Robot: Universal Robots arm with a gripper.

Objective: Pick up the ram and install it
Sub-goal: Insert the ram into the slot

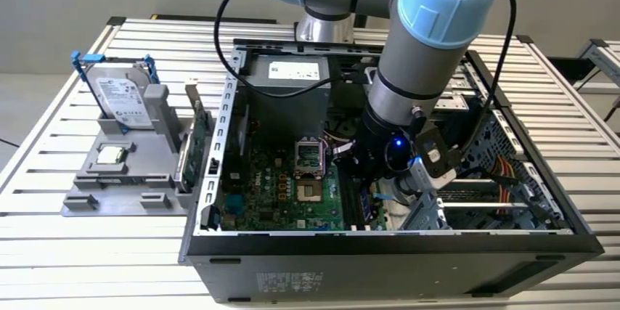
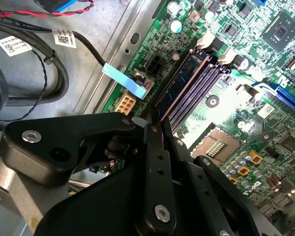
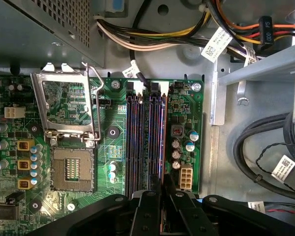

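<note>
The pincer (image 2: 160,130) is down inside the open computer case (image 1: 388,241), its black fingers (image 3: 152,196) closed tight on the ram (image 2: 179,86), gripping the thin stick edge-on. The ram stands on its long edge right over the memory slots (image 3: 145,137), lined up with the outermost slot; whether it is fully seated I cannot tell. Just beside the slots sits the open processor socket (image 3: 73,169) with its metal frame flipped up. On the exterior view's left of the case, a grey holder (image 1: 131,179) carries the silver hard drive (image 1: 124,101) in its blue frame.
</note>
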